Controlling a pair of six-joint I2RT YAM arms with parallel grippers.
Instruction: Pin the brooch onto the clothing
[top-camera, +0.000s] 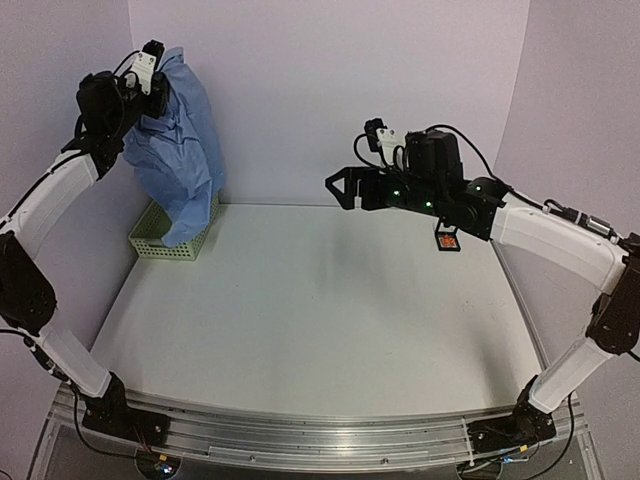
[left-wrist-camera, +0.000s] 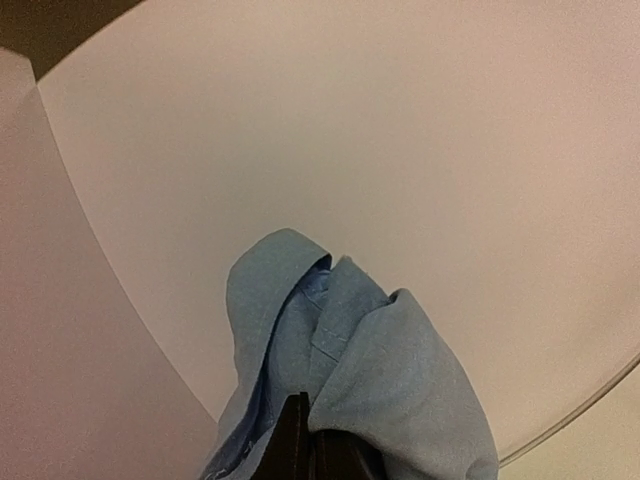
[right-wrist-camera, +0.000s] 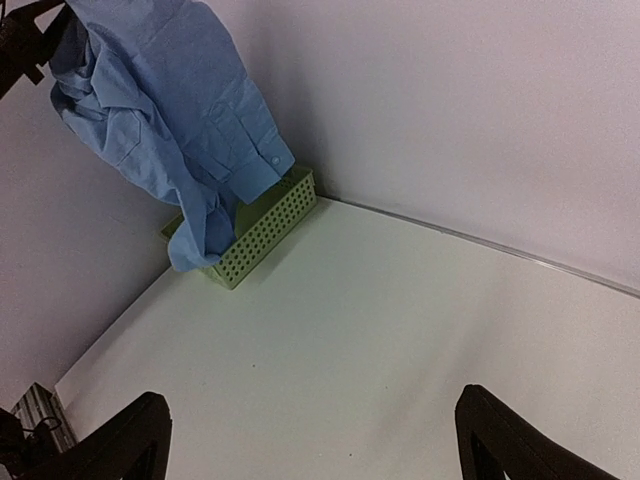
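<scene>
The light blue shirt (top-camera: 175, 145) hangs bunched from my left gripper (top-camera: 150, 85), which is shut on it high at the back left; its lower end trails into the pale green basket (top-camera: 150, 243). In the left wrist view the shirt (left-wrist-camera: 390, 370) wraps over the closed black fingers (left-wrist-camera: 295, 445). The shirt also shows in the right wrist view (right-wrist-camera: 170, 110). My right gripper (top-camera: 343, 188) is open and empty, held above the back middle of the table, pointing left. A tiny orange brooch (top-camera: 449, 241) sits in a small black box frame under the right arm.
The green perforated basket (right-wrist-camera: 270, 225) stands at the back left corner against the wall. The white table (top-camera: 320, 330) spreads between the arms. Purple walls close in the back and both sides.
</scene>
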